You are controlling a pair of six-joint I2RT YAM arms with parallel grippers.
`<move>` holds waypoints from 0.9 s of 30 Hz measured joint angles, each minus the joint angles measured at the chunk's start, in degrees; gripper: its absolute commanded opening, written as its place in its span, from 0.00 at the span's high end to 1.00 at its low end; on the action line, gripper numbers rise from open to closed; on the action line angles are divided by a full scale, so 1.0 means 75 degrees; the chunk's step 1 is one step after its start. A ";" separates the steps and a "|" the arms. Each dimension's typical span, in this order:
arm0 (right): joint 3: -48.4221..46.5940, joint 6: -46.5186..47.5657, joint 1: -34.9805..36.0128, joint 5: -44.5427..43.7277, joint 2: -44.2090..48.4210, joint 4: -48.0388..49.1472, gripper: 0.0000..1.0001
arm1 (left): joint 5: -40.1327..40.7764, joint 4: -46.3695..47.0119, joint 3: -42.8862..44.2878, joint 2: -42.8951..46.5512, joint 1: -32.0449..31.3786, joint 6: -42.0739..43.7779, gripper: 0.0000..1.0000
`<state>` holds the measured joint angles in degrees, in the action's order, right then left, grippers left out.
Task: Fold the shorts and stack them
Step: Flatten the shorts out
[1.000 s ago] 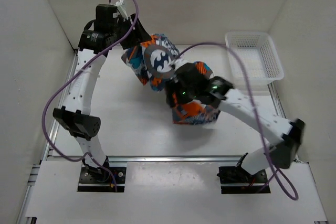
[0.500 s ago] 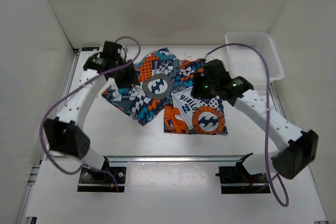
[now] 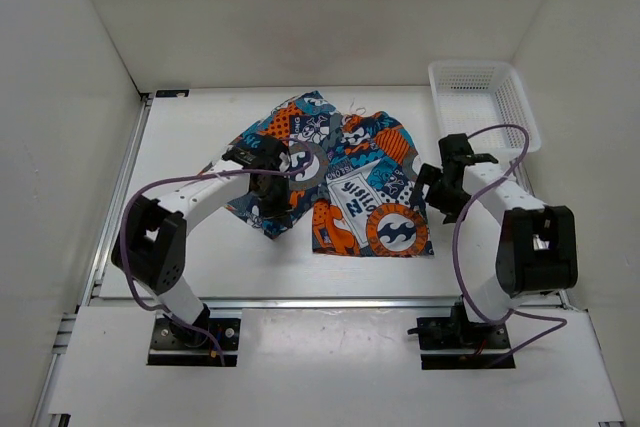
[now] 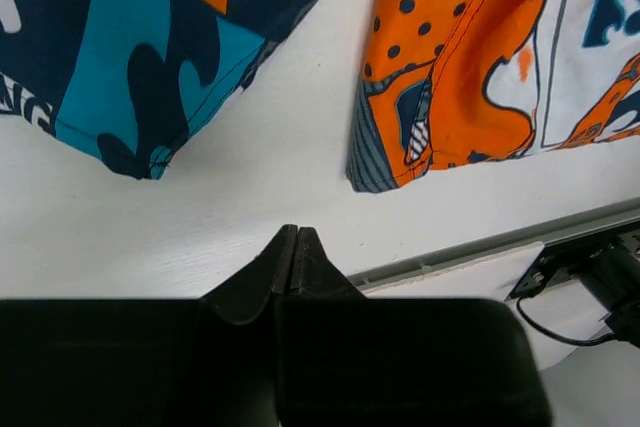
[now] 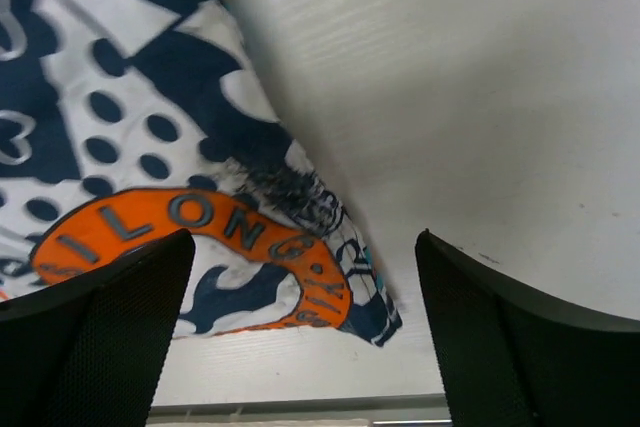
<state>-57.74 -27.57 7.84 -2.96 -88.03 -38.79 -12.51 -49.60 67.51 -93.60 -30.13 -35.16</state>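
From above, the shorts [image 3: 350,169] lie spread open on the white table [image 3: 200,257], waistband towards the far wall and both legs pointing back at the arm bases. The left gripper [image 3: 268,185] sits low over the left leg of the shorts, its arm curling in from the near left. Over on the other side, the right gripper [image 3: 432,190] is down by the table just beside the right leg's outer edge. A white basket [image 3: 470,66] stands in the far right corner, well apart from the fabric.

On to the left wrist camera. The left gripper [image 4: 292,239] is pressed fully closed, black tips meeting in a point with nothing caught between them. It is over bare table, just short of the hems. The shorts [image 4: 150,57] show a teal and navy corner on the left and an orange dotted leg end on the right, with white table between them. A metal rail [image 4: 470,255] and a black cable [image 4: 560,322] run along the lower right.

Now the right wrist camera. The right gripper [image 5: 303,247] is spread wide, one finger at each side of the view, and it holds nothing. The shorts [image 5: 130,137] fill the left side, an orange lettered ring near the corner of the hem, and bare table lies to the right.
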 measured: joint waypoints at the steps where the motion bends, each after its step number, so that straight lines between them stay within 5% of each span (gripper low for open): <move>1: 0.0070 -0.0050 -0.0073 0.0096 -0.0146 0.0067 0.11 | 0.0003 0.0038 0.0009 -0.0047 0.0000 -0.0038 0.90; 6: 0.0697 -0.0405 -0.0064 0.0629 -0.0522 0.0600 0.54 | -0.0044 0.0096 0.0391 -0.0035 0.0227 -0.0009 0.90; 7: 0.0796 -0.0504 0.0070 0.0702 -0.0548 0.0629 0.69 | -0.0055 0.0070 0.0498 -0.0015 0.0350 0.0044 0.90; 10: 0.0906 -0.0822 0.0758 0.0912 -0.0565 0.0842 0.89 | -0.0055 -0.0020 0.0892 0.0105 0.0895 0.0236 0.90; 15: 0.0615 -0.1784 0.3066 0.1317 -0.1029 0.1320 1.00 | 0.0009 -0.0414 0.1635 0.0289 0.1687 0.0545 0.90; 16: 0.0391 -0.1944 0.3602 0.1338 -0.1209 0.1361 0.99 | 0.0038 -0.0498 0.1781 0.0312 0.1801 0.0597 0.90; 20: -0.1623 -0.2119 0.5715 0.1483 -0.2503 0.1172 0.02 | 0.0154 -0.0816 0.2110 0.0434 0.2136 0.0813 0.90; 24: -0.3159 -0.1699 0.6493 0.1262 -0.2617 0.0976 0.00 | 0.0239 -0.1116 0.2090 0.0796 0.2413 0.0976 0.82; 27: -0.2938 -0.1413 0.5910 0.0991 -0.1763 0.0784 0.02 | 0.0300 -0.1183 0.1868 0.1285 0.2544 0.1046 0.82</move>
<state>-79.77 -38.17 52.16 4.47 -101.25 -32.91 -10.26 -58.48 81.52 -83.96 -11.05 -27.31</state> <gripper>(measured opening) 0.998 0.180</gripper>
